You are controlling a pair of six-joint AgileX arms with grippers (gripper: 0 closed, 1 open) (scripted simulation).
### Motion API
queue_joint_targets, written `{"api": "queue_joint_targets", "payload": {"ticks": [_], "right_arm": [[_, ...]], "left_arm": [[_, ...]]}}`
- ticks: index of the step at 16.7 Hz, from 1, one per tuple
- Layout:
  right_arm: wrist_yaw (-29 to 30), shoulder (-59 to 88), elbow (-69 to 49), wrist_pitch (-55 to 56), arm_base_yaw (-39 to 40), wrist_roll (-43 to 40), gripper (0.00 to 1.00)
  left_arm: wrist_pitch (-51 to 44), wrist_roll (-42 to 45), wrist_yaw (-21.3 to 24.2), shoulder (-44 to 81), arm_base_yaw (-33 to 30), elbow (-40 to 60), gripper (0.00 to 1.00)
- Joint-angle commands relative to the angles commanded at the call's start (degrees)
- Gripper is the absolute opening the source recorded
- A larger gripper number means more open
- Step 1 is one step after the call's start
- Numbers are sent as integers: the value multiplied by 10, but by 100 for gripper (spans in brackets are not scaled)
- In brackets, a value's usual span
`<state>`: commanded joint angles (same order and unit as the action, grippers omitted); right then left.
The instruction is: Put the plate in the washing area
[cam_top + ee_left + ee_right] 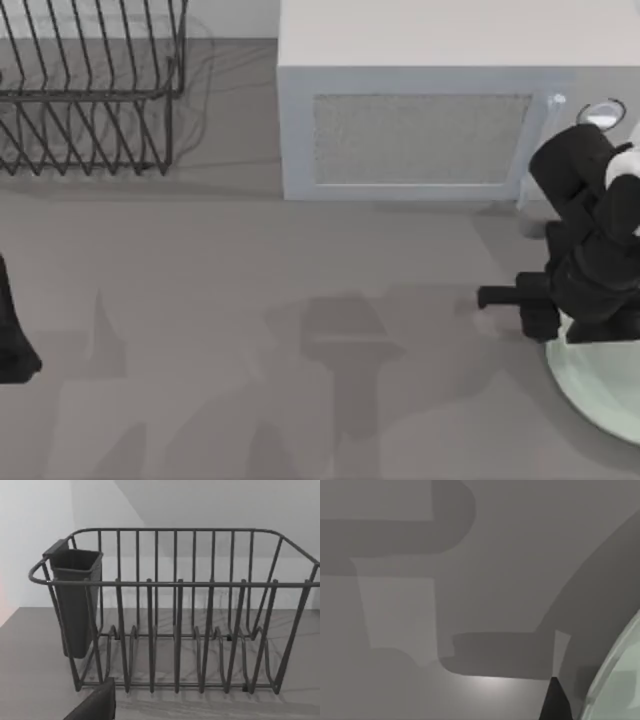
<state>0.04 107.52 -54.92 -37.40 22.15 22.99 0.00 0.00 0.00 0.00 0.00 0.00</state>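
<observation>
Plate placement decides this moment, though reading left to right it comes last. At the far left edge of the top view the left arm's gripper sits parked low beside the table edge; whether its fingers are spread or closed I cannot tell. Its wrist camera faces the dark wire dish rack, which stands at the table's back left corner with a cutlery cup hung on one end. The rack's upright dividers stand unfilled, and I judge it to be the washing area the plate must reach. Right of the rack stands the pale microwave, its door facing the table's front. Further right, the right gripper hangs over the table just at the plate's far left rim, fingers pointing down at the table; how wide they stand I cannot tell. The pale mint-green plate is held by the right gripper, raised off the table at the front right, partly beneath the right arm. Being round and level, it has no long axis, and its face points straight up
</observation>
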Motion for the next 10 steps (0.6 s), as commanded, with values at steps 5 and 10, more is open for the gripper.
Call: {"api": "queue_joint_targets", "payload": {"ticks": [5, 10], "right_arm": [[4, -40, -18, 2, -7, -1, 0], [3, -38, -78, -62, -1, -1, 0]], "left_arm": [[0, 0, 0, 0, 0, 0, 100], [0, 0, 0, 0, 0, 0, 100]]}}
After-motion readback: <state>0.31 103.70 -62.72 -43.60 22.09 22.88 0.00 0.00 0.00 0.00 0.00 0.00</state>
